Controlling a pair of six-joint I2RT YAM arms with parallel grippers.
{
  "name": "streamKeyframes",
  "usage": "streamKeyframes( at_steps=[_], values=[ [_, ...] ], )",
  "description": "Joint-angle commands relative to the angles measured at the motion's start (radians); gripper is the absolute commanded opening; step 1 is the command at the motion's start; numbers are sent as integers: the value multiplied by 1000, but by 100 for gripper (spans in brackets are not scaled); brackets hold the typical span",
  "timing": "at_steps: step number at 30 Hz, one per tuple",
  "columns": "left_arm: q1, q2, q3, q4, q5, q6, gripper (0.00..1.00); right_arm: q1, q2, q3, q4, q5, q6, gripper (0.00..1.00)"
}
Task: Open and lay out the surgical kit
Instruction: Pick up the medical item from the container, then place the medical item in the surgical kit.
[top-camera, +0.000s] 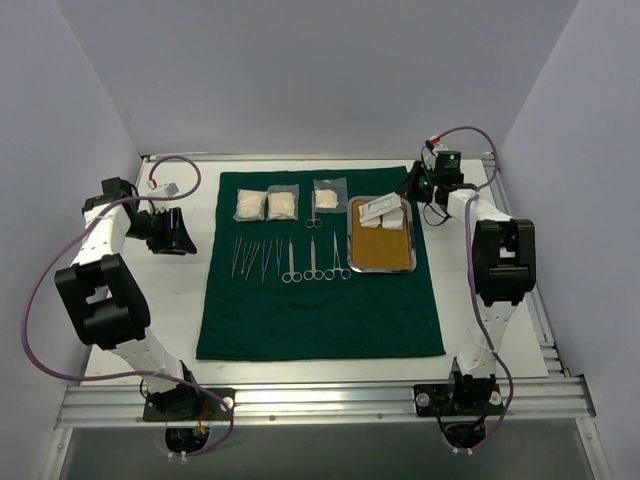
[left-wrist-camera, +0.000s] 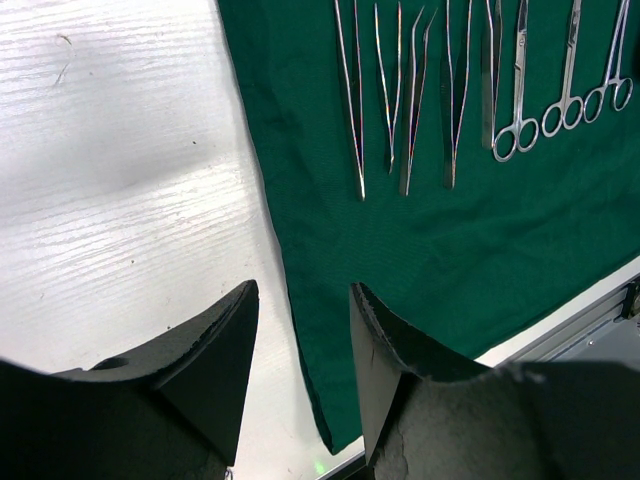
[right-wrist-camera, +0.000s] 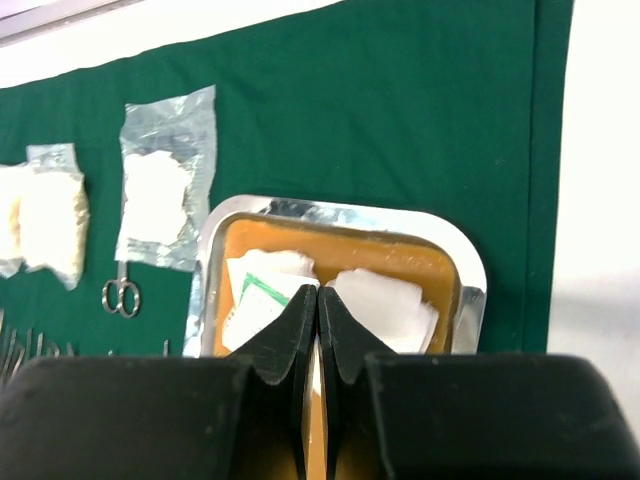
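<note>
Right wrist: green-printed packet (right-wrist-camera: 262, 296), writing blurred

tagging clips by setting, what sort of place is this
Probably a robotics lab bench, not a clinic: plain white enclosure walls, an aluminium frame rail, and a dark green cloth drape bearing slim silver instruments.

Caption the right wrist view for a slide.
Right gripper, jaws shut, facing the steel tray of gauze pads on the green drape.
</note>
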Motion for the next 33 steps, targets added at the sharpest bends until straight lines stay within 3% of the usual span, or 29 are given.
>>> streamKeyframes(
  at_steps=[1, 13, 24, 30, 33],
  values=[
    [-2, -5, 29, 18, 4, 4, 50, 5, -114, -34, 38, -37, 24, 0],
    [-2, -14, 31, 16, 16, 4, 51, 171, -480, -262, 171, 107, 133, 0],
    [-2, -20, 35, 10, 4, -1, 50, 188, -338, -60, 240, 101, 229, 0],
    [-2, -22, 35, 13, 7, 4, 51, 304, -437, -207, 377, 141, 343, 0],
    [-2, -20, 37, 13, 21, 4, 50, 431, -497, -318, 429, 215, 398, 0]
  ],
)
